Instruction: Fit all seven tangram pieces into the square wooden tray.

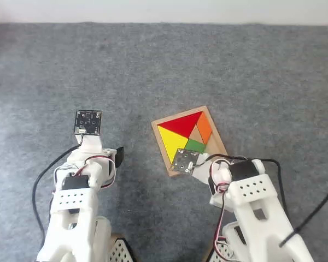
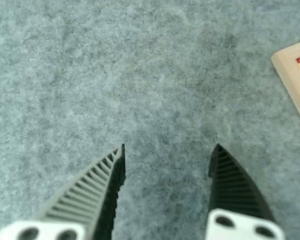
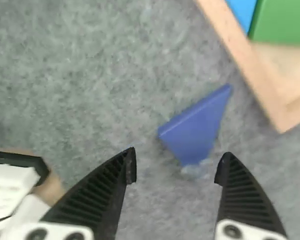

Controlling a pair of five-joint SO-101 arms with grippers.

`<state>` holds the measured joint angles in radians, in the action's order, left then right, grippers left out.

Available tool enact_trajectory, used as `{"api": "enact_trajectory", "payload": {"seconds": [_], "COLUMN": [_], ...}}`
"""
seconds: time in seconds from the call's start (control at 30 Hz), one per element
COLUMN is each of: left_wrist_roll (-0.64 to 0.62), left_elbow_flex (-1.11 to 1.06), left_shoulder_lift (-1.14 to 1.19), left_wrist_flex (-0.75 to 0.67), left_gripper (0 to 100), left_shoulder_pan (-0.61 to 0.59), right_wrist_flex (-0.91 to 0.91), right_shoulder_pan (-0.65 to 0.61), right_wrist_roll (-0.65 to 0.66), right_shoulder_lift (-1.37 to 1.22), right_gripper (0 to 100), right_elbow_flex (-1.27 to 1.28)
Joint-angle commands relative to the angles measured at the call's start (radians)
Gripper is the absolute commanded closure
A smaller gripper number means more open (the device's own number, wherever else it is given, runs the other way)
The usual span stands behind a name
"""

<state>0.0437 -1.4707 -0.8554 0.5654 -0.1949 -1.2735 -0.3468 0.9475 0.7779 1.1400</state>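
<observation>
Two ribbed black grippers, and both are spread wide. The left gripper (image 2: pixel 170 150) hangs released over fuzzy grey felt matting (image 2: pixel 115 65), off to the side of the square wooden tray (image 1: pixel 177 115). The right gripper (image 3: pixel 179 157) is open too, grasping nothing. Its toothed fingers (image 3: pixel 115 175) sit either side of the near end of a smooth blue wedge-shaped piece (image 3: pixel 195 127), which lies flat on the felt just outside the tray's pale corner. Inside the tray sit a red triangle (image 1: pixel 183 124), a yellow triangle (image 1: pixel 172 142), an orange piece (image 1: pixel 204 130) and a green piece (image 1: pixel 195 145), edges touching, with bare wood showing at that corner.
</observation>
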Motion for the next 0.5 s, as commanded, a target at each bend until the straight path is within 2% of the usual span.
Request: {"api": "enact_trajectory", "payload": {"seconds": [0.0, 0.47], "left_wrist_roll": [0.005, 0.006], "left_elbow_flex": [0.008, 0.008], "left_shoulder_lift": [-0.011, -0.011], "left_wrist_flex": [-0.012, -0.012], "left_gripper": [73, 73], "left_shoulder_pan": [0.003, 0.003], "right_wrist_flex": [0.067, 0.278], "right_shoulder_pan": [-0.005, -0.005], "right_wrist_roll": [0.044, 0.048], "right_shoulder_lift": [-0.061, -0.312], "right_gripper": [71.6, 70.3], "right_elbow_flex": [-0.018, -0.017]}}
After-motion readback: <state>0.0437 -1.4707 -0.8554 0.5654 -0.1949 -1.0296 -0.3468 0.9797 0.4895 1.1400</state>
